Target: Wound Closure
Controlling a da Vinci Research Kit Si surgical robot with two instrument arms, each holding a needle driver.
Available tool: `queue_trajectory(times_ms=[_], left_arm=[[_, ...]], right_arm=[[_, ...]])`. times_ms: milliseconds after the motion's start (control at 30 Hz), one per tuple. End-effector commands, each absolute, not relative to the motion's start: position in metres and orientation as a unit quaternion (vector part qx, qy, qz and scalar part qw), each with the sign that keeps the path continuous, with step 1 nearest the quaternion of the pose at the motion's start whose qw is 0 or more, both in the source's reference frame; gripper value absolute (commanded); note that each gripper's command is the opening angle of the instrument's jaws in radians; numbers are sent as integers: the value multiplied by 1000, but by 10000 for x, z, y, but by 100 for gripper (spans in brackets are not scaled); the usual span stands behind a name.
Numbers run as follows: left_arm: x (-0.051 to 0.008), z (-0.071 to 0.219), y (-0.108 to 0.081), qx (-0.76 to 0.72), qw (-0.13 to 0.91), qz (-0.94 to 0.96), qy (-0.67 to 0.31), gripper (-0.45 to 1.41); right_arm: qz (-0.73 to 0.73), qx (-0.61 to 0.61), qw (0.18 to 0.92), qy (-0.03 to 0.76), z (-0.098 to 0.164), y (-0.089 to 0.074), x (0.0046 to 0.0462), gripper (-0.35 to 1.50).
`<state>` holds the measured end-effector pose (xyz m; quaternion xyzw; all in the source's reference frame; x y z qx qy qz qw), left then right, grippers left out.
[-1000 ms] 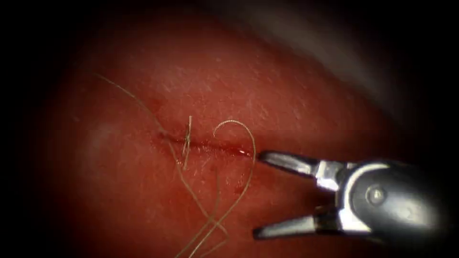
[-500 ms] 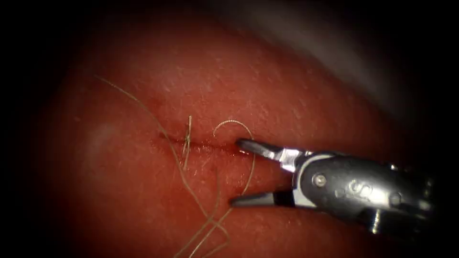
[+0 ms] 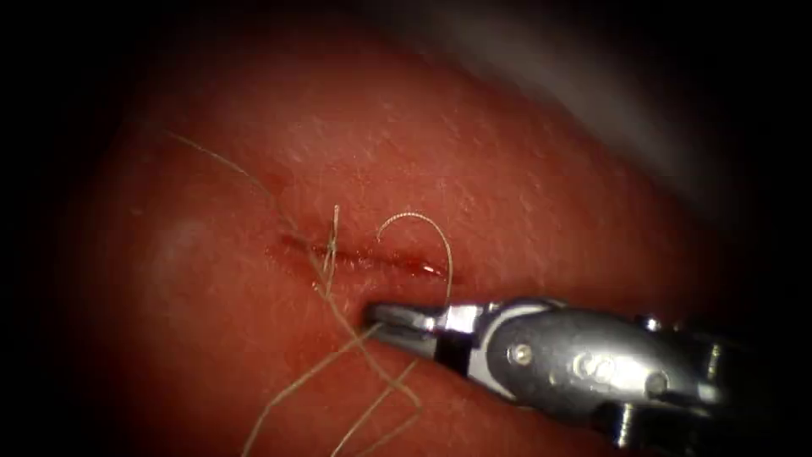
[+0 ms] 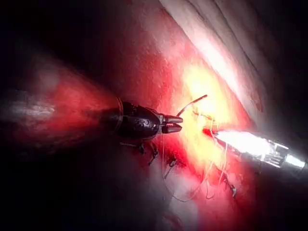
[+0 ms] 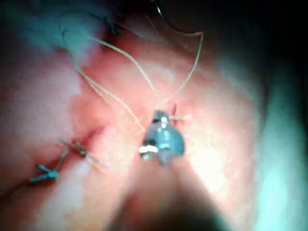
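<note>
My right tool [image 3: 397, 320] lies just below the cut [image 3: 364, 254] in the endoscope view. Its jaws have closed since half a second ago, when they stood wide apart around the looping thread [image 3: 372, 343]; now they are pressed together where the strands cross, and I judge they have hold of the thread, though the exact strand between them is hard to make out. From my right wrist view the same tool [image 5: 160, 118] sits low against the tissue [image 5: 110, 72] with pale strands fanning away from its tip.

My left tool [image 4: 174, 124] hangs off to one side in the left wrist view, near the brightly lit wound but apart from it. Its jaws look nearly closed with only a thin gap, and I see the dark curved needle between their tips.

I cannot make out the needle in the endoscope view. A thin curved arc [image 3: 419, 228] rises above the right end of the cut and bends down toward my right tool; it may be thread, and I will not call it more than that.

As for progress, one stitch [image 3: 331, 245] already crosses the cut near its left end, with a short upright end standing from it. The stretch to the right of that stitch lies open, with red fluid [image 3: 427, 269] glistening at its right end, so most of the closing remains.
</note>
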<state>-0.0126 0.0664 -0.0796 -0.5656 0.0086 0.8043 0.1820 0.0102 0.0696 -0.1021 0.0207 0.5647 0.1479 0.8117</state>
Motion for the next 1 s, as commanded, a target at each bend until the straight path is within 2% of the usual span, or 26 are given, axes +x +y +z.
queue_trajectory(times_ms=[33, 433, 1000], left_arm=[[-129, -790, 659, -566, 182, 804, 7, -35], [-124, -789, 661, -562, 184, 806, 9, -35], [-124, -786, 661, -560, 185, 808, 12, -35]], right_arm=[[144, 26, 813, 563, -1021, 694, 101, -35], [125, 54, 808, 572, -1109, 644, 99, -35], [53, 124, 769, 625, -1271, 544, 143, -35]])
